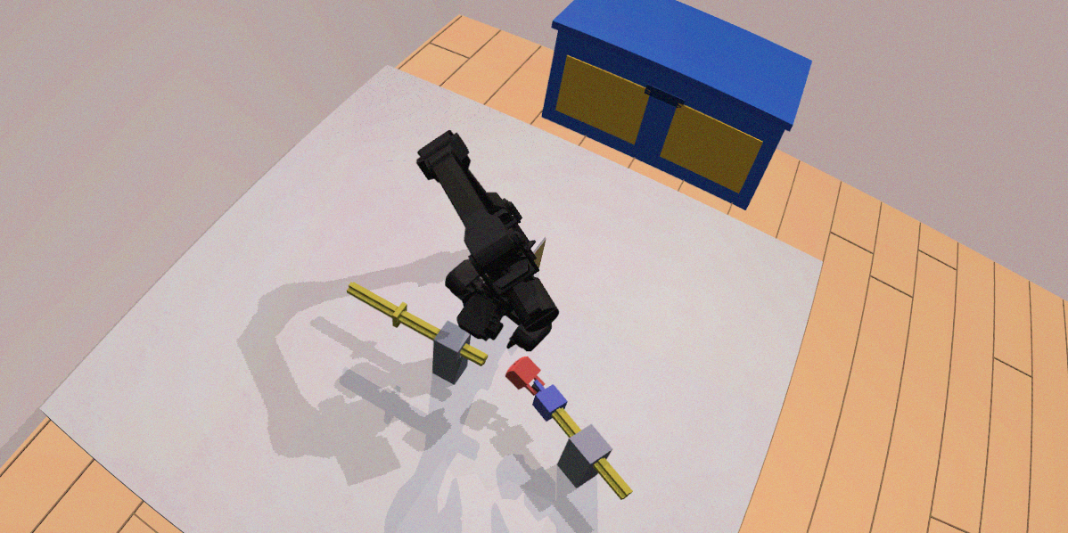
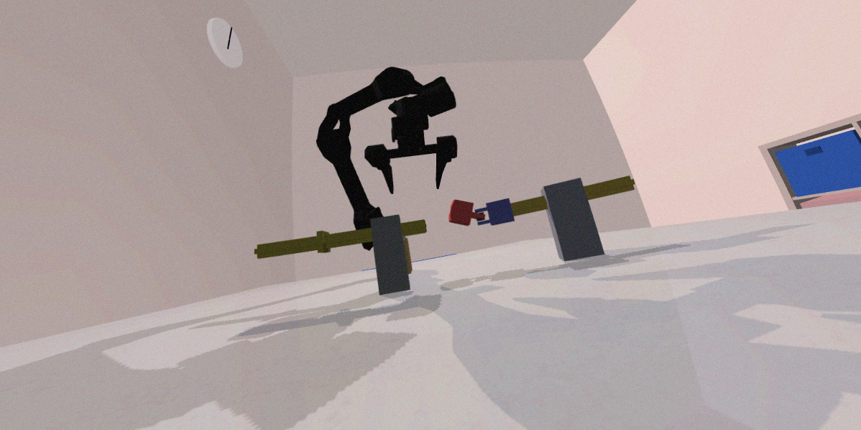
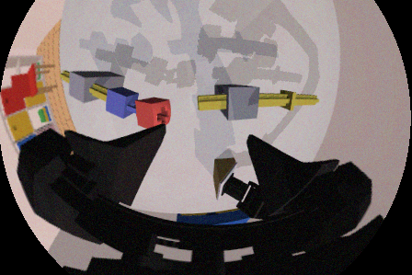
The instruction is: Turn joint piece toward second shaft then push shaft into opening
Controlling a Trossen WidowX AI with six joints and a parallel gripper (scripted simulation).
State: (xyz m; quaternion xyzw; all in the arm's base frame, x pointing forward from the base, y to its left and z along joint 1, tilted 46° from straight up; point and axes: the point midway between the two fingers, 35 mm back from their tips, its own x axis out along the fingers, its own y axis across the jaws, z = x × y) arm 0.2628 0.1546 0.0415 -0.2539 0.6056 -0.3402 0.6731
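Note:
The red square joint piece (image 1: pixel 522 371) (image 2: pixel 461 213) (image 3: pixel 149 112) hangs on hinges at the blue end piece (image 1: pixel 550 400) (image 2: pixel 500 211) (image 3: pixel 121 102) of the first yellow shaft (image 1: pixel 615 481) (image 2: pixel 608 188) (image 3: pixel 99 91), held in a grey block (image 1: pixel 589 445) (image 2: pixel 575 222) (image 3: pixel 80 87). Its opening faces roughly toward the second shaft; exact alignment is unclear. The second yellow shaft (image 1: pixel 371 297) (image 2: pixel 282 246) (image 3: pixel 273 99) runs through its own grey block (image 1: pixel 451 357) (image 2: pixel 391 258) (image 3: pixel 244 103), its near end apart from the red piece. My gripper (image 2: pixel 415 190) (image 3: pixel 207 133) is open and empty, above the gap between them, touching nothing.
A raised collar (image 1: pixel 400 314) (image 2: pixel 323 241) (image 3: pixel 290 100) sits on the second shaft, beyond its block. A small tan plate (image 1: pixel 539 251) (image 3: pixel 223 173) stands near the arm's base. A blue chest (image 1: pixel 671 44) with yellow panels stands behind the pale mat (image 1: pixel 671 268).

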